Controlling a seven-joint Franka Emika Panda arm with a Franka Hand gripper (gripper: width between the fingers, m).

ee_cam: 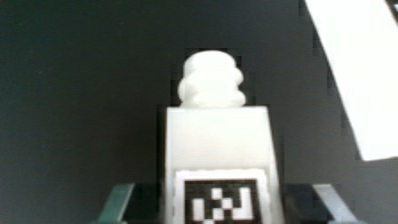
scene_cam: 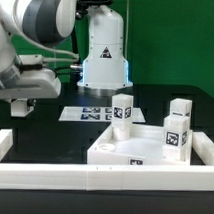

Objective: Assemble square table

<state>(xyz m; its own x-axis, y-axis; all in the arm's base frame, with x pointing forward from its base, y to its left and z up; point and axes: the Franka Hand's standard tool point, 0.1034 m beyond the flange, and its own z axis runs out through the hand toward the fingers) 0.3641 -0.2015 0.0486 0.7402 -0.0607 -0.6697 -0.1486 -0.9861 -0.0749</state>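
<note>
between end effector (ee_cam: 217, 203) fingers, tagged leg (ee_cam: 217, 140), dark tabletop (ee_cam: 71, 90) around

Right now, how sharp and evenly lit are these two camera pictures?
Exterior view: arm at upper left blurred, tabletop crisp, white parts bright on black. Wrist view: soft overall, leg nearly washed out, its tag smeared, pincer fingers dim.

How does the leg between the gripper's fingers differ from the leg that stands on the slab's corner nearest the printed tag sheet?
The gripped leg sits between the fingers of the gripper, off the slab; the standing leg is upright on the slab, untouched.
The gripped leg shows a rounded screw end; the standing leg shows none.
Both are white blocks with a black-and-white tag.
</note>
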